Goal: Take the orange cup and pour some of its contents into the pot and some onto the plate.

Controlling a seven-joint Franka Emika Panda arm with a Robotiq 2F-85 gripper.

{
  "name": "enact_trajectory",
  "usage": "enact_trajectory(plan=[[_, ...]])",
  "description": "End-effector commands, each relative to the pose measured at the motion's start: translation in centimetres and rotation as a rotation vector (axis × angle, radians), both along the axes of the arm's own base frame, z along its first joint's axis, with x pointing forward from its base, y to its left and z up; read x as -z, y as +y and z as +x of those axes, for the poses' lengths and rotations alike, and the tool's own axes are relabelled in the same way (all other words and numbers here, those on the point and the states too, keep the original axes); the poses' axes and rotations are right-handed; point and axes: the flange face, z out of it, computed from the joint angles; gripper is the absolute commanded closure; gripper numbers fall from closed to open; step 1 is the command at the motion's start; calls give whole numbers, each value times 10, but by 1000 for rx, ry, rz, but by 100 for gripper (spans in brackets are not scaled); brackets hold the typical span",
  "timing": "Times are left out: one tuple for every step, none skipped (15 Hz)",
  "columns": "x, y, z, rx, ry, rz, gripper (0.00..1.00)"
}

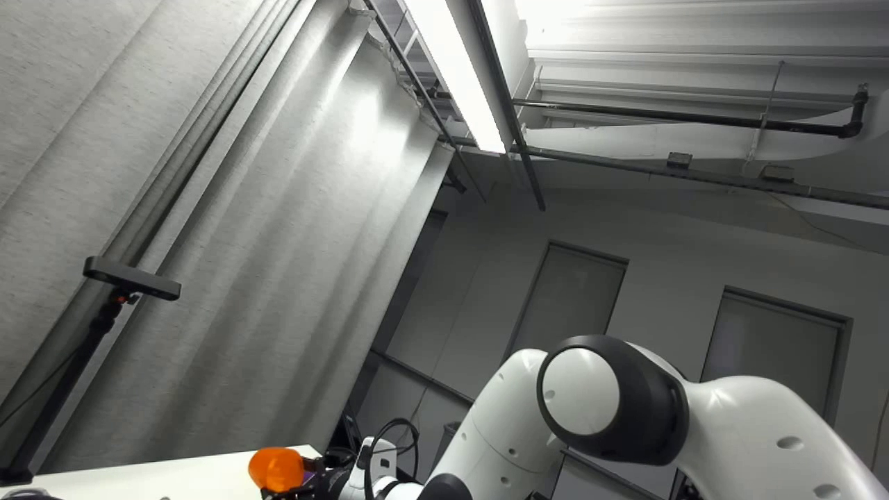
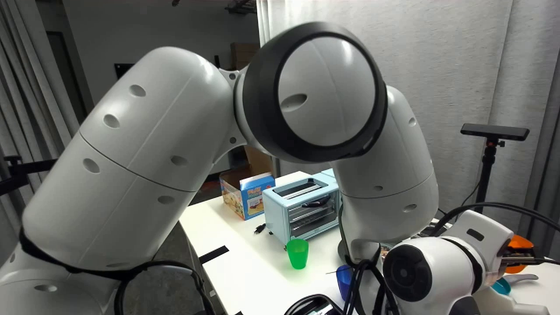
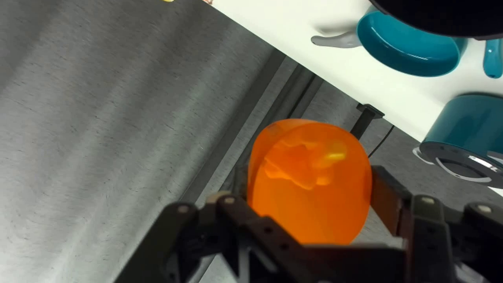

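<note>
End effector (image 3: pixel 312 192) is clamped on the orange cup (image 3: pixel 310 212): in the wrist view 2 fingers (image 3: pixel 387 200), 1 against each side. Cup sits at the far end of the arm (image 2: pixel 328 96), looks held off the table (image 3: pixel 290 23), and shows in both exterior views. Orange and yellow lumps (image 3: pixel 308 167) visible in the cup; can't tell what they are or how far it's tilted. Grey curtain (image 3: pixel 137 137) and black stand (image 3: pixel 365 120) behind it in the wrist view.

Same view, on the table: teal pan (image 3: pixel 412 47) with a grey handle (image 3: pixel 340 40), partly covered by a dark shape (image 3: pixel 440 17) I can't identify. Teal pot (image 3: pixel 465 122) near the pan, not touching, cut off by the right edge. Teal handle (image 3: pixel 492 61) beside the pan, other end hidden.

In an exterior view: green cup (image 2: pixel 298 256) upright on the table, just in front of the light blue toaster oven (image 2: pixel 278 214). Colorful box (image 2: pixel 247 199) behind that, black plug (image 2: pixel 260 228) on the table between. Blue cup (image 2: pixel 343 278) partly hidden by black cables (image 2: pixel 361 275). Black strip (image 2: pixel 213 254) at the table edge.
</note>
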Motion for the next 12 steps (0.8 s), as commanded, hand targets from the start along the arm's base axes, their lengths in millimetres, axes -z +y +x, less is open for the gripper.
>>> enact_trajectory(plan=[[1, -10, 1, 6, -67, -19, 49], [2, -12, 0, 3, -75, -26, 49], [2, -12, 0, -1, -89, -31, 49], [1, -13, -1, -1, -107, -33, 49], [-1, -12, -2, -3, -134, -31, 49], [-2, -12, -3, -6, -159, -30, 49], [-19, -16, 18, -1, -163, -28, 49], [-19, -15, 21, -1, -168, -26, 49], [-25, -14, 28, -2, -186, -23, 49], [-18, -12, 19, -6, -210, -22, 49], [-26, -13, 25, -6, -224, -17, 49], [-28, -13, 29, -6, -226, -13, 49]])
